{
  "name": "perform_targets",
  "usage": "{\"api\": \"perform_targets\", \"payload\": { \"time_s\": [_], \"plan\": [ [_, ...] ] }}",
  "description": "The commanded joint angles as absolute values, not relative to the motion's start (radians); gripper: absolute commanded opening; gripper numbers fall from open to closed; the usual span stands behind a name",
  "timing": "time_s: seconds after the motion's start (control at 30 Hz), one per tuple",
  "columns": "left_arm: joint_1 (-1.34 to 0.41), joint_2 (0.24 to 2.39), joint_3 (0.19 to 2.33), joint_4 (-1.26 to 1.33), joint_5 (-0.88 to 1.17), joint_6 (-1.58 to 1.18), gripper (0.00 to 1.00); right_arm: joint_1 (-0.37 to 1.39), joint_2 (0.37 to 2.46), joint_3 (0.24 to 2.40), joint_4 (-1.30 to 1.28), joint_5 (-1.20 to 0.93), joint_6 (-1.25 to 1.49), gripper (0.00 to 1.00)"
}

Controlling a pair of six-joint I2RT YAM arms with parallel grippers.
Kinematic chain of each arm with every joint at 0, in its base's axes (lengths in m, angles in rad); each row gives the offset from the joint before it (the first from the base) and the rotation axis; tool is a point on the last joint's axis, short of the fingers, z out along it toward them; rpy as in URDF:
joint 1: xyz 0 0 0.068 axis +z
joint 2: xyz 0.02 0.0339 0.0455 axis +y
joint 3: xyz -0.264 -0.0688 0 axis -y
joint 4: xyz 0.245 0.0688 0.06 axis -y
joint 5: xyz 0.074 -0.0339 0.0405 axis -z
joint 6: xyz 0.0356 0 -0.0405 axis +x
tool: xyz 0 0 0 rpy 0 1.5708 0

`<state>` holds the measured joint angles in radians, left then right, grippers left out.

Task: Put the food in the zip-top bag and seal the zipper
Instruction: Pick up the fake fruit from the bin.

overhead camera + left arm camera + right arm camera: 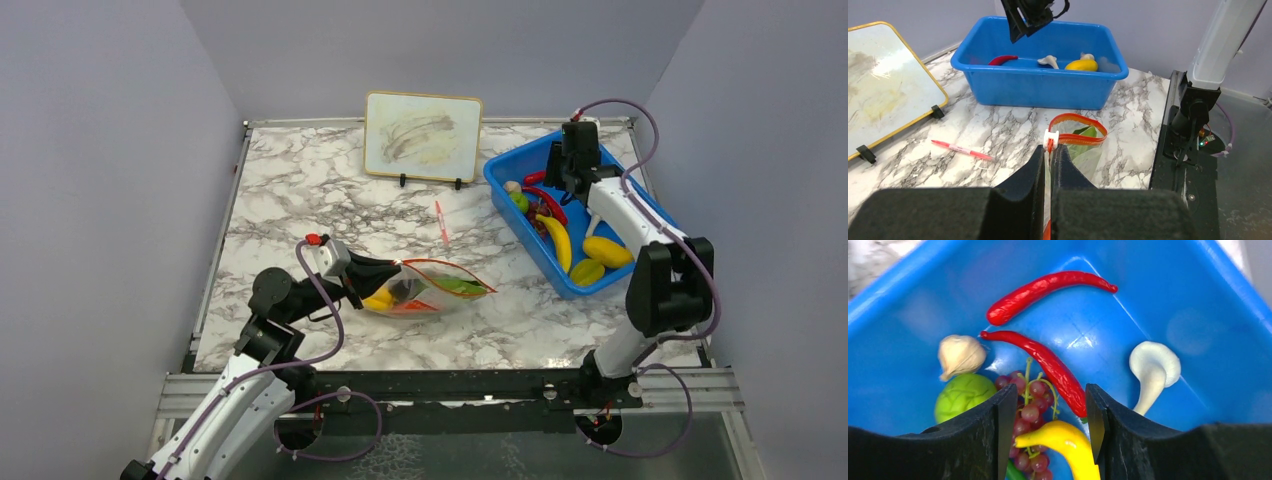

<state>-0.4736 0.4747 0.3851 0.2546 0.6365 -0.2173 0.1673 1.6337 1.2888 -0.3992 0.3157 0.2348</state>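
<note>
1. Pinching the zipper [1080, 140] right beside its white slider [1051, 136], the left pincer [1049, 152] has its fingers pressed together on the strip. Don't loosen it; that grip is what holds the mouth up.
2. The zip-top bag [432, 290] lies on the marble surface [300, 190] just right of that pincer. Its mouth gapes toward the right. Yellow, green and orange pieces are inside already.
3. Judgement: the mouth loop looks narrow. Lift the held edge slightly so the loop rounds out before anything comes over.
4. The red-and-white pen [441, 222] lies beyond the bag, between it and the whiteboard. Route the carry clear of it.
5. The blue bin [510, 205] is well to the right and holds the remaining food.
6. The right pincer [1048, 405] hovers over the bin with its fingers spread and nothing between them.
7. Under the gap, the lower red chili [1048, 367], the grapes [1030, 410] and the banana [1068, 440] crowd together. The mushroom [1153, 367] sits apart to one side.
8. Judgement: a straight descent here risks grabbing two pieces. Pick one target. Take the chili across its width near the middle, or shift over to the lone mushroom's stem.
9. Close gently, since smooth plastic could squirt out.
10. Enter the bag mouth low and release well inside it.
</note>
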Motion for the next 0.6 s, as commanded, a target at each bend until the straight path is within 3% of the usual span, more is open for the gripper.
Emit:
{"api": "perform_targets", "payload": {
  "time_s": [0.0,0.13,0.3,0.57],
  "plan": [
    [-0.482,0.456,0.414,0.241,0.616,-0.19,0.0,0.15,1.722,1.347,-0.331,0.294,0.345,0.53],
    [-0.485,0.465,0.416,0.233,0.613,-0.183,0.0,0.149,1.821,1.4,-0.272,0.237,0.181,0.56],
    [-0.485,0.482,0.417,0.23,0.614,-0.177,0.0,0.149,1.89,1.489,-0.459,0.18,0.006,0.58],
    [-0.485,0.507,0.42,0.221,0.608,-0.168,0.0,0.146,1.734,1.282,-0.286,0.034,-0.146,0.59]
  ]
}}
